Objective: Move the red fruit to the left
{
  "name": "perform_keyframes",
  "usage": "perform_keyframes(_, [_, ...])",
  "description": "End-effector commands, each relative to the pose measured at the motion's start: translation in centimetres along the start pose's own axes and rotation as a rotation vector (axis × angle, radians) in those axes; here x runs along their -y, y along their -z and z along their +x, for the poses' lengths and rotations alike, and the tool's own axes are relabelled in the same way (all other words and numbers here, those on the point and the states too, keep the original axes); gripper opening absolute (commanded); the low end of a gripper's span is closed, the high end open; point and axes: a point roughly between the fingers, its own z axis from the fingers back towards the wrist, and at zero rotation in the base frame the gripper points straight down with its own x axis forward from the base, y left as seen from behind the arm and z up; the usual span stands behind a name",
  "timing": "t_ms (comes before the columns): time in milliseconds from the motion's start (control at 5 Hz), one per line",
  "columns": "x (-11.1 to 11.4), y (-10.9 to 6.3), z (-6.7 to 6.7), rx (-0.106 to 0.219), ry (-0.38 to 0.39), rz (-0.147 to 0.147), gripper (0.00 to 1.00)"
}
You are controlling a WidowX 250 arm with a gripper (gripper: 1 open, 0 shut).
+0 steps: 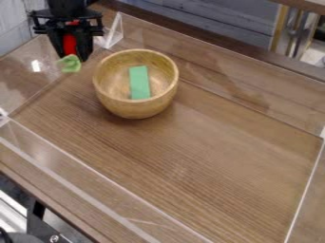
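The gripper [70, 47] was seen closed around the red fruit [72, 45], its green cap [67, 64] dangling low over the desk [191, 142], left of the wooden bowl [136, 85] containing a green block [137, 82], apparently positioned for setting down.

Table [191, 161]: wood-grain top, brown, smooth with a soft sheen; pale glare patches at far left. 
Clear walls [38, 142] around it: transparent plastic or glass, glossy, catching reflections. 
Bowl [117, 102]: light wood, smooth, satin finish. 
Green block [139, 82] inside: flat, matt. 
Red fruit [72, 49] under gripper [70, 47]: glossy red, green cap, plastic look. 
Gripper body: black, matt.
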Motion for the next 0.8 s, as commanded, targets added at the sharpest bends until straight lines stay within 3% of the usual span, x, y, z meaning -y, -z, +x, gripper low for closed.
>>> perform_keyframes(0, [-0.8,-1.4,1.3,0.065,0.027,0.026,0.00])
perform_keyframes(200, [-1.2,-0.8,1.6,0.061,0.043,0.030,0.00])
perform_keyframes(600, [-1.0,-0.3,1.4,0.064,-0.030,0.034,0.00])
